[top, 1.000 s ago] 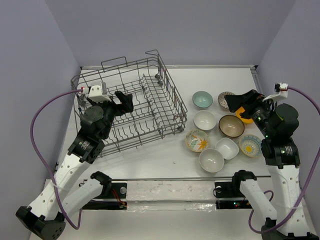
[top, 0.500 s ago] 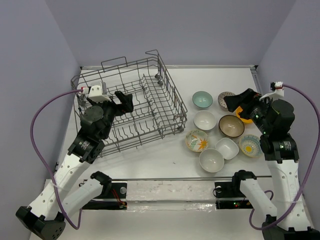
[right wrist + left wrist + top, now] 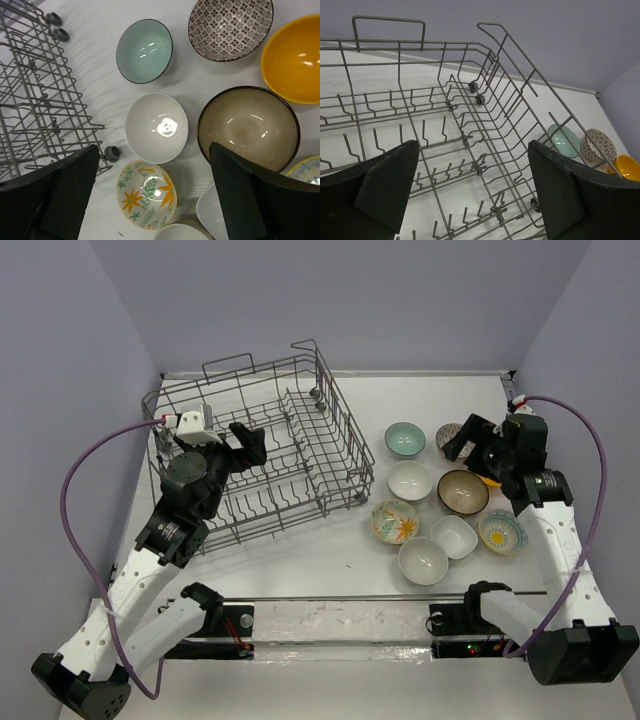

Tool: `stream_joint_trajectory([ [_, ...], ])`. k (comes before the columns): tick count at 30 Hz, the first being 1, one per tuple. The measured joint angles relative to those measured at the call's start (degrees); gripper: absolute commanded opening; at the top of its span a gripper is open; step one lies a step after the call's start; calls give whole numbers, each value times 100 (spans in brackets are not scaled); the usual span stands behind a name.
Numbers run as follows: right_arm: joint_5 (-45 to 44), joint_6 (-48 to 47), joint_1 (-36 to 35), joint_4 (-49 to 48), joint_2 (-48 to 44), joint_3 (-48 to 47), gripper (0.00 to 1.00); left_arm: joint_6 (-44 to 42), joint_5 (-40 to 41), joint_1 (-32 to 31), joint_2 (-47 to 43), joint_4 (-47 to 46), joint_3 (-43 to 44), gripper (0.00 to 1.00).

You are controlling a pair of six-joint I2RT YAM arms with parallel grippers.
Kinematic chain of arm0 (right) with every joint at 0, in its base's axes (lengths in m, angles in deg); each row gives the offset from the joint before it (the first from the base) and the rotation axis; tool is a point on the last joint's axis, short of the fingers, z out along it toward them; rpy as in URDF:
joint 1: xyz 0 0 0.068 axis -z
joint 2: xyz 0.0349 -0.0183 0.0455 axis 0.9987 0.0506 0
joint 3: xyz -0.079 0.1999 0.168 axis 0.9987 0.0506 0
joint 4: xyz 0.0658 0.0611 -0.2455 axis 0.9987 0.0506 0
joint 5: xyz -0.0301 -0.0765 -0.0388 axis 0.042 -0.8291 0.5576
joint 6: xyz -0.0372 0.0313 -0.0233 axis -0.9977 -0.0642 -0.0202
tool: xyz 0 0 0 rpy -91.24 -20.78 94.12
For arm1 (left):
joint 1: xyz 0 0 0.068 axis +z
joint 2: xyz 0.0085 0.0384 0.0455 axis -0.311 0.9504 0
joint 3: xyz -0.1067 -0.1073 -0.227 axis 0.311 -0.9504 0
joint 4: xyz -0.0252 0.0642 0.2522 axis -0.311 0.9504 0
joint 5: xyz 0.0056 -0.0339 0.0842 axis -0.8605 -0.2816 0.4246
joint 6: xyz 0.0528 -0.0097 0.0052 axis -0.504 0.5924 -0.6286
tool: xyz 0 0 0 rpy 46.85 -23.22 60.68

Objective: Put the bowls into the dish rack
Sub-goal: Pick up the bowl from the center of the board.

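The grey wire dish rack [image 3: 338,412] stands at the table's left, with no bowl inside it. My left gripper [image 3: 248,443] hangs open over its floor tines [image 3: 470,125], holding nothing. Several bowls sit to the right of the rack: teal [image 3: 405,439], white [image 3: 409,480], brown [image 3: 463,492], floral [image 3: 394,521], squarish white [image 3: 455,536], round white [image 3: 423,560] and speckled [image 3: 501,531]. My right gripper [image 3: 465,443] hovers open above them. In the right wrist view its fingers frame the white bowl [image 3: 156,127] and the floral bowl [image 3: 146,201]. The patterned bowl [image 3: 230,27] and orange bowl [image 3: 293,59] lie beyond.
The rack's tall near-right wall and its small wheels [image 3: 111,152] stand close to the white bowl. Purple walls close in the table at the back and sides. Bare table lies in front of the rack [image 3: 320,550].
My right arm has come down over the bowl cluster, its wrist turned downward. The left arm, the rack and the bowls have not moved.
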Motion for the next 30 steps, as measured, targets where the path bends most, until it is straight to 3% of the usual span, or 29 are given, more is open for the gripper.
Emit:
stream_joint_trajectory([
  [15, -970, -74, 0, 173, 321, 426, 72, 66, 31, 0, -55, 48, 0, 99],
  [22, -1150, 74, 0, 81, 920, 734, 71, 87, 52, 0, -61, 76, 0, 99],
  [30, -2111, 275, 0, 70, 925, 911, 72, 94, 83, 0, -61, 79, 0, 99],
])
